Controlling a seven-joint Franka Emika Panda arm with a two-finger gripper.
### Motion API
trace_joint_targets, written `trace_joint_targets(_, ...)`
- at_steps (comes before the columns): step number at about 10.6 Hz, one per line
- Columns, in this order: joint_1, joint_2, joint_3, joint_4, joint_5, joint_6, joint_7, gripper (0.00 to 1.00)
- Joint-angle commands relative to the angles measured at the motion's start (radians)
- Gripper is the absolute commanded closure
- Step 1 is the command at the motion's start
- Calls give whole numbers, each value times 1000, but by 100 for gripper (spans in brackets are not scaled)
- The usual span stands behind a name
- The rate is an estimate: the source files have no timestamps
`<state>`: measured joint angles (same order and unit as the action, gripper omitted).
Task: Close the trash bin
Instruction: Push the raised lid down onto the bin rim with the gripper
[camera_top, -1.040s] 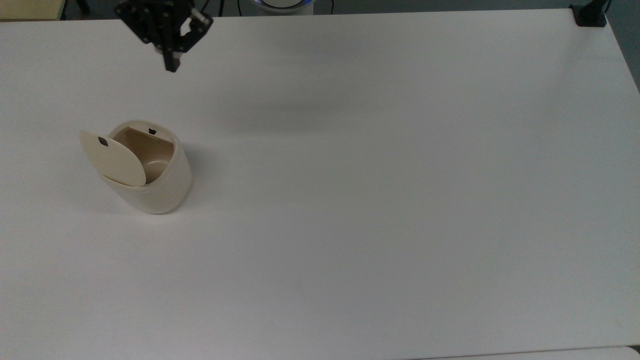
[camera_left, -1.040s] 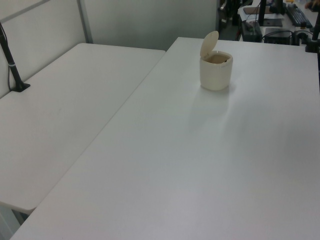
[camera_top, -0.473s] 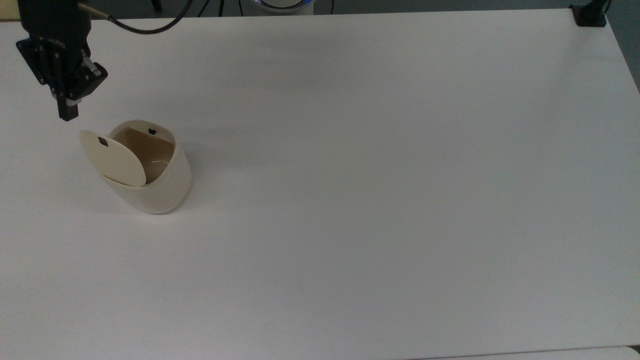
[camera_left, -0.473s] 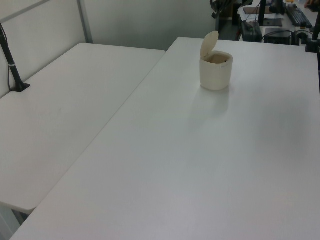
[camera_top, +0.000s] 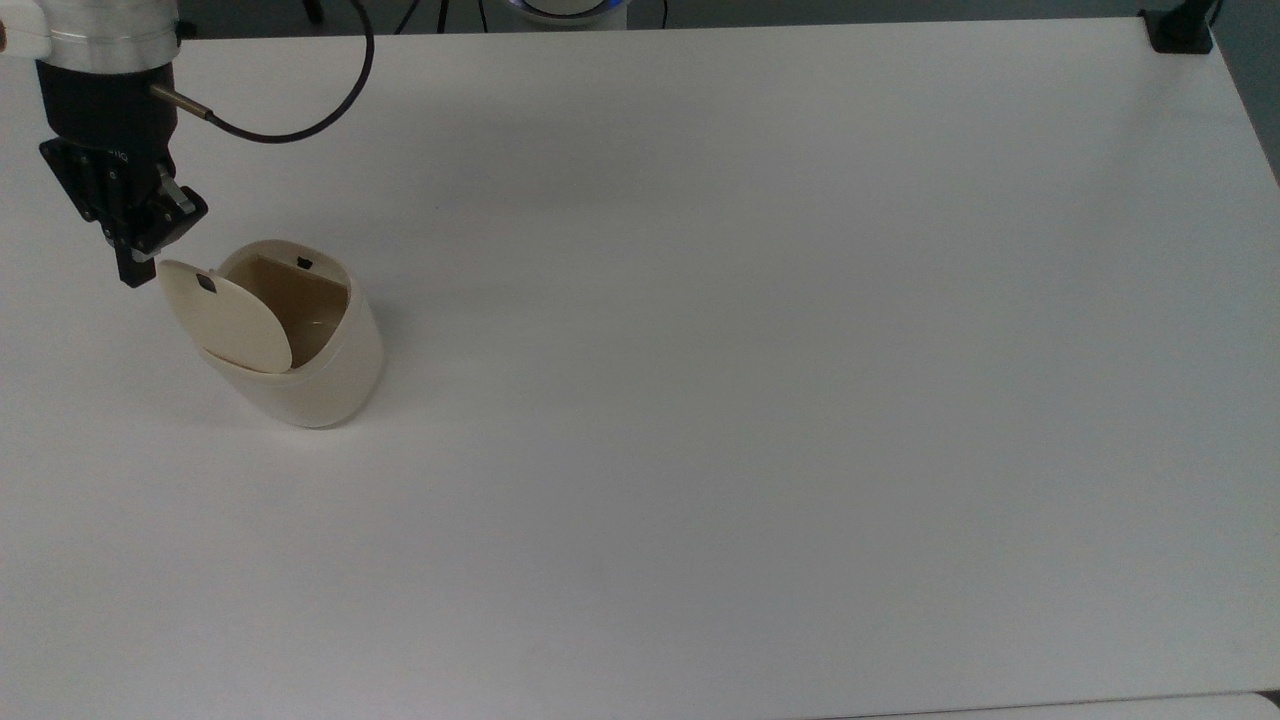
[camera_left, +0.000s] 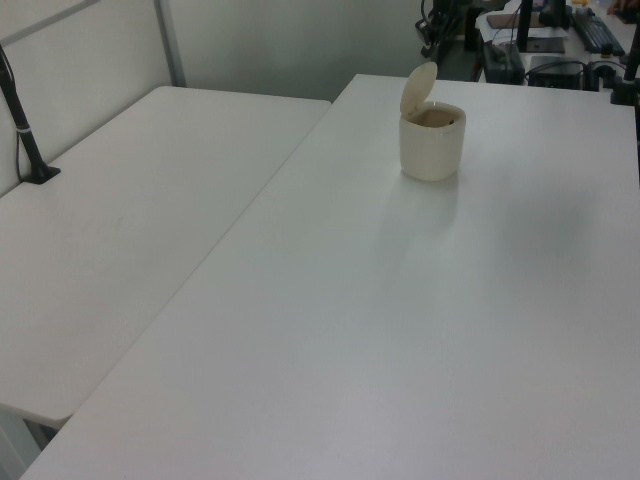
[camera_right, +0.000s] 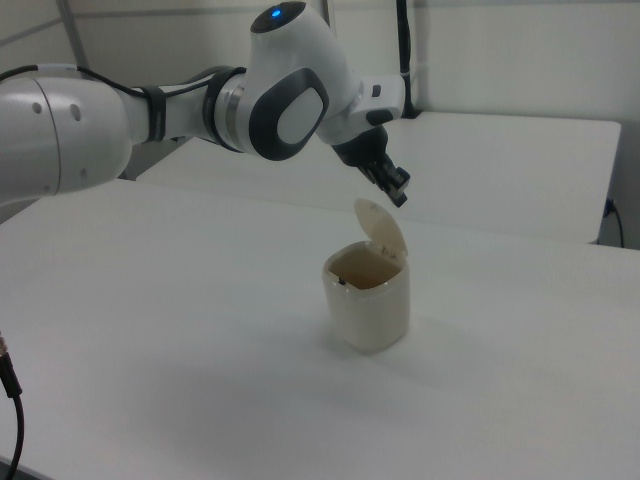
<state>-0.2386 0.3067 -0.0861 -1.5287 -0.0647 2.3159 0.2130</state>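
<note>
My claw (camera_top: 135, 262) hangs just beside the top edge of the raised lid (camera_top: 228, 320), on the side away from the bin's mouth; its fingers look drawn narrow, close together, with nothing between them. In the right view the claw (camera_right: 397, 190) sits just above and behind the lid (camera_right: 382, 232), not clearly touching it. The lid stands nearly upright on its hinge, a small black latch near its tip, and the tan inside of the bin (camera_top: 310, 372) is open to view. The bin stands on the white table (camera_top: 760, 360) near the top view's left, with nothing else around it. I judge this as the approach to the push: I am lined up behind the lid and the closing itself is not yet done. The next move calls for pressing the lid's back over and down toward the mouth until the latch meets the rim, gently enough that the light bin neither slides nor tips.
</note>
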Motion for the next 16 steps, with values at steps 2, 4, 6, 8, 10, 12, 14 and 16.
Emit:
trace_joint_targets(2,13,-11,0,-16,-10,-128,-27,100)
trace_joint_targets(4,15,-11,8,-16,-9,-197,-56,100)
trace_joint_targets(6,28,-8,9,-19,-7,-262,-105,100)
trace_joint_targets(8,48,-8,9,-57,-9,-289,-119,100)
trace_joint_targets(10,62,8,9,-67,-9,-289,-119,100)
trace_joint_targets(12,64,28,9,-70,-10,-288,-119,100)
trace_joint_targets(14,61,48,8,-70,-12,-286,-121,100)
trace_joint_targets(16,62,52,8,-70,-12,-286,-119,100)
